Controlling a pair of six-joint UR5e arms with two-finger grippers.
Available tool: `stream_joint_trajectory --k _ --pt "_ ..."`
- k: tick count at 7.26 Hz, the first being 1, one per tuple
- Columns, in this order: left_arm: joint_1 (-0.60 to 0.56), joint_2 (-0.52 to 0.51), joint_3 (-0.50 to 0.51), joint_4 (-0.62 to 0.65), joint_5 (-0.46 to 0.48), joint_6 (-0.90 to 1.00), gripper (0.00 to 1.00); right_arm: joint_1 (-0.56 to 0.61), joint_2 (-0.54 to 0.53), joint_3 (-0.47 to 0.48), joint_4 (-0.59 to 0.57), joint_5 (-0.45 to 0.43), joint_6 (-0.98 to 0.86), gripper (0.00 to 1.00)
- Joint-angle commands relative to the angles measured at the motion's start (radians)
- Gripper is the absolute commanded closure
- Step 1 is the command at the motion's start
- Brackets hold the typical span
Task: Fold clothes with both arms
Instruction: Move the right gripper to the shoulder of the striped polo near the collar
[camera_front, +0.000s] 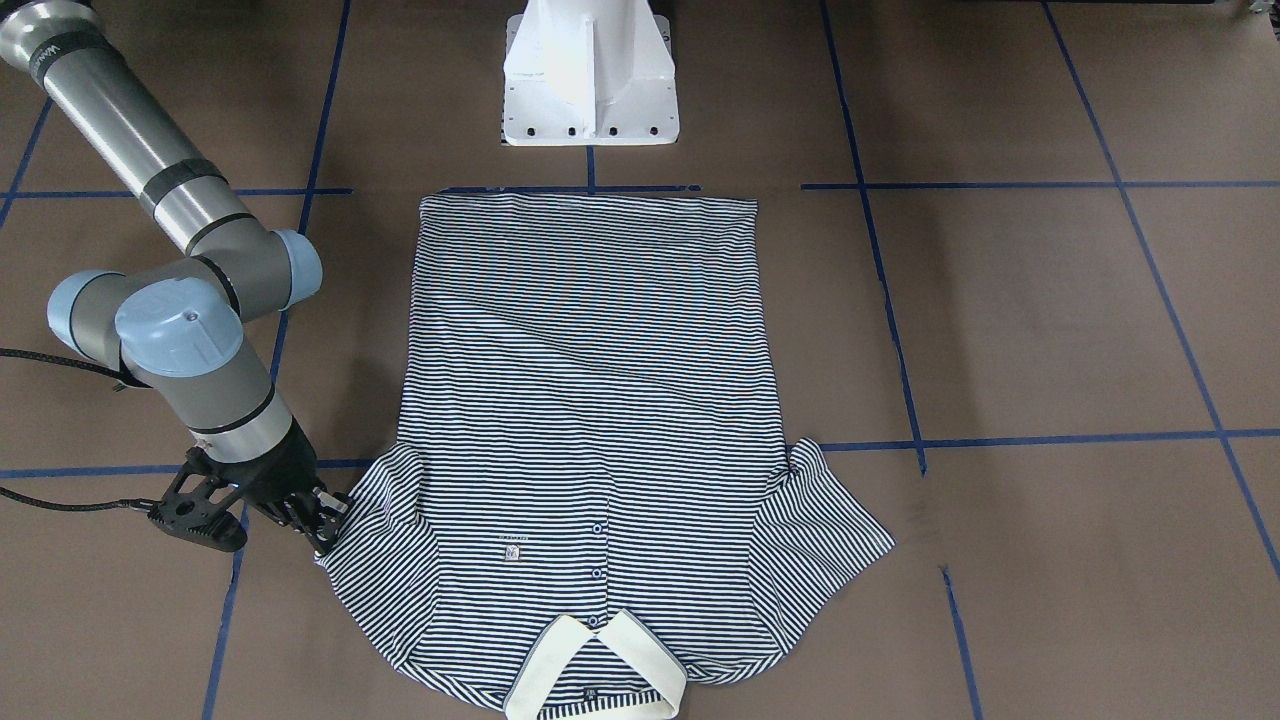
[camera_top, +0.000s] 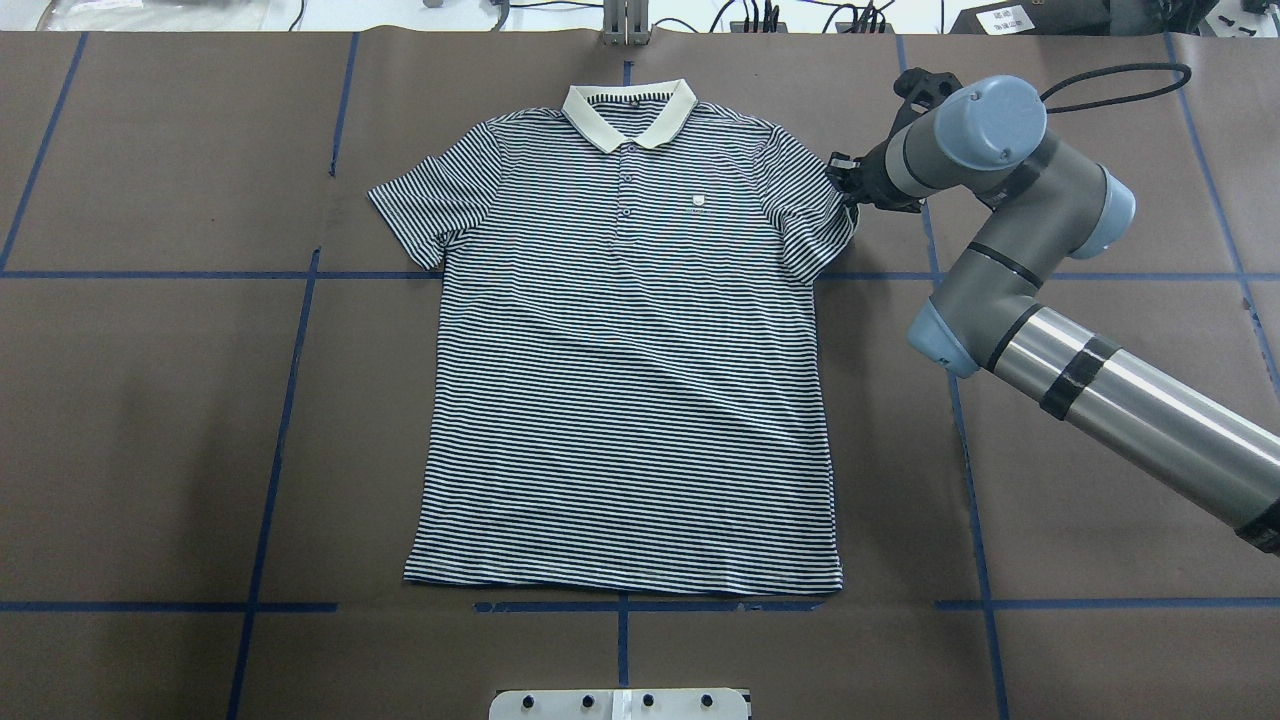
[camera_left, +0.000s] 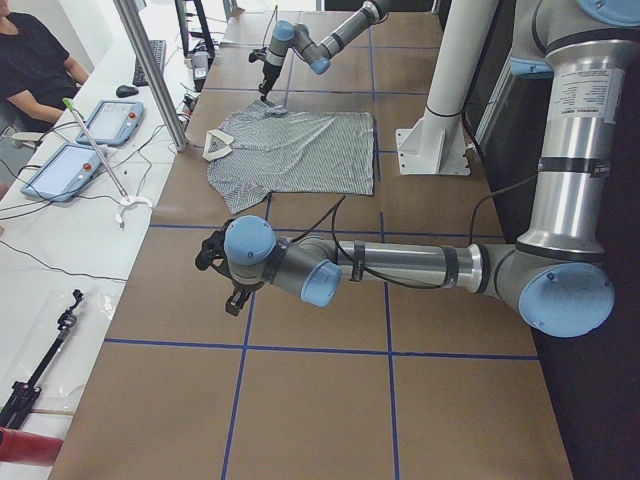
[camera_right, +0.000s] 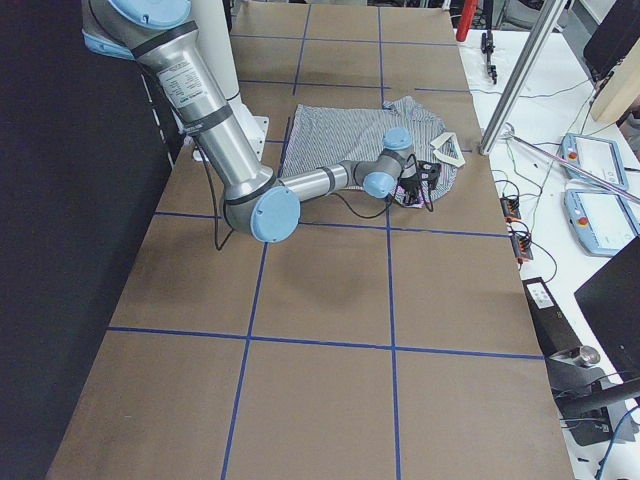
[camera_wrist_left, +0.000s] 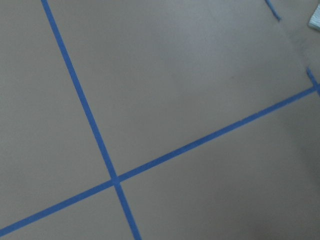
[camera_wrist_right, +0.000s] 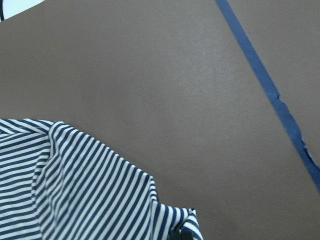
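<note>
Folding has not visibly begun – the polo shirt (camera_top: 625, 380) lies spread flat and front up in the middle of the worktop (camera_top: 150, 400), its cream collar (camera_top: 628, 110) towards the far edge on the operators' side and its hem (camera_top: 620, 580) towards the edge where the robot's base stands. Both sleeves are out to the sides and no part of the body is turned over on itself.

The right claw (camera_front: 325, 525) is down at the outer edge of the right-hand sleeve (camera_top: 815, 215), its fingertips touching the cloth. The right wrist view shows that sleeve's corner rumpled and drawn close under the camera, and the claw is clenched on the fabric.

The left claw (camera_left: 235, 295) shows only in the side view from the robot's left. It hangs over bare worktop crossed by blue tape lines (camera_wrist_left: 90, 115), well apart from the shirt, and I cannot tell whether it is released or clenched. The far sleeve (camera_top: 415, 205) lies untouched.

By my reading this is the very first step – taking hold of one sleeve. Everything remains: both sleeves brought inward, the sides folded in, and the body doubled from hem to collar
</note>
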Motion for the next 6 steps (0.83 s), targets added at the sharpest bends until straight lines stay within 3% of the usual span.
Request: stream_joint_trajectory --k 1,3,5,6 --pt "0.08 -0.081 0.014 -0.174 0.003 -0.322 0.0 -0.004 0.126 0.002 -0.126 -0.002 0.018 1.0" --pt "0.181 -0.146 0.028 -0.217 0.016 -0.472 0.0 -0.039 0.243 -0.116 -0.144 -0.063 0.048 1.0" --pt "0.313 -0.225 0.025 -0.222 0.138 -0.653 0.0 -0.074 0.347 -0.246 -0.141 -0.124 0.055 1.0" --pt "0.396 -0.268 0.031 -0.222 0.228 -0.739 0.01 -0.108 0.352 -0.253 -0.141 -0.179 0.055 1.0"
